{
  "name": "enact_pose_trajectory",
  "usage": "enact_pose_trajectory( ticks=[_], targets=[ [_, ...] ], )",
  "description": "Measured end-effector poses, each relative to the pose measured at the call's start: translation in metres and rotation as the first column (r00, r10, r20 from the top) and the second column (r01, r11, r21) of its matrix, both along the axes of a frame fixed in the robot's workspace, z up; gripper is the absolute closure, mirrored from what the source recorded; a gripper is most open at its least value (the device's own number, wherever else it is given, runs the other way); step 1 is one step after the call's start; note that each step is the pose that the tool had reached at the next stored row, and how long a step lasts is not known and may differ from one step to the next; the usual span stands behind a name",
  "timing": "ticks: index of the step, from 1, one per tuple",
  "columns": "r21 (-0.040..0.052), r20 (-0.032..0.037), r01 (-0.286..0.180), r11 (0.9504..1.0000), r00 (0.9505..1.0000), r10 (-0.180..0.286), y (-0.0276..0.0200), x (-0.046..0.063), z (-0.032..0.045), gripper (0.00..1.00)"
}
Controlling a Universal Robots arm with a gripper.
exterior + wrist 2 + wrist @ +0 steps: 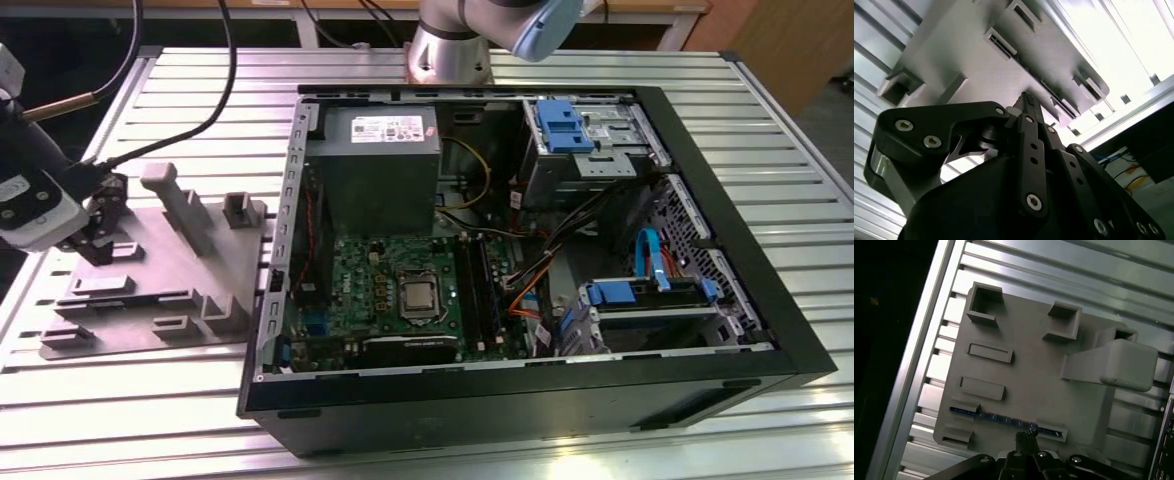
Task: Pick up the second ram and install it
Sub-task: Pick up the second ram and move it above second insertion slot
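- Gripper [1026, 436] hovering low over grey tray [1029, 375], fingers sitting closed together.
- Memory stick [999, 417] lying in tray's slot, just beside the fingertips; cannot tell whether they are touching.
- Open computer case [534, 410] sitting at exterior view's right.

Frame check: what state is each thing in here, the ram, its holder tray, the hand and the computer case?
second ram: seated in the tray's slot, not lifted.
holder tray: lying flat beside the case.
hand: poised at the ram's middle.
computer case: on its side, panel off, inside exposed.
processor: bare, no cooler over it.
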State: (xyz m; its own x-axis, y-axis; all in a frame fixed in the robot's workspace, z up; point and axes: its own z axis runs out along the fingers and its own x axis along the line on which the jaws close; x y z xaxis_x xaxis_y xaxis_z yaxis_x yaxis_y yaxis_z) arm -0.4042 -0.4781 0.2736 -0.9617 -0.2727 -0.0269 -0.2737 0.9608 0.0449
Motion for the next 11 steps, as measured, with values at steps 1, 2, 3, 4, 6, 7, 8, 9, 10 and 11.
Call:
enact_pose_trajectory(
  ticks=[1, 2, 3, 4, 6, 7, 8, 9, 10, 11],
  targets=[
    [0.0000, 0.0000, -0.018, 0.9998, 0.9998, 0.018, 0.0000, 0.0000, -0.0003, 0.90],
    [-0.0001, 0.0000, -0.036, 0.9994, 0.9994, 0.036, 0.0000, 0.0000, -0.0006, 0.90],
    [0.0000, -0.0001, -0.054, 0.9985, 0.9985, 0.054, 0.0000, 0.0000, -0.0008, 0.90],
    [-0.0001, 0.0000, -0.072, 0.9974, 0.9974, 0.072, 0.0000, 0.0000, -0.0011, 0.90],
    [-0.0001, -0.0001, -0.109, 0.9940, 0.9940, 0.109, 0.0000, 0.0000, -0.0016, 0.90],
    [-0.0001, 0.0000, -0.127, 0.9919, 0.9919, 0.127, 0.0000, 0.0000, -0.0019, 0.90],
    [-0.0001, -0.0001, -0.145, 0.9894, 0.9894, 0.145, 0.0000, 0.0000, -0.0022, 0.90],
    [-0.0001, 0.0000, -0.163, 0.9867, 0.9867, 0.163, 0.0000, 0.0000, -0.0025, 0.90],
    [0.0000, 0.0000, -0.180, 0.9836, 0.9836, 0.180, 0.0000, 0.0000, -0.0028, 0.90],
    [-0.0001, 0.0000, -0.198, 0.9802, 0.9802, 0.198, 0.0000, 0.0000, -0.0031, 0.90]
  ],
)
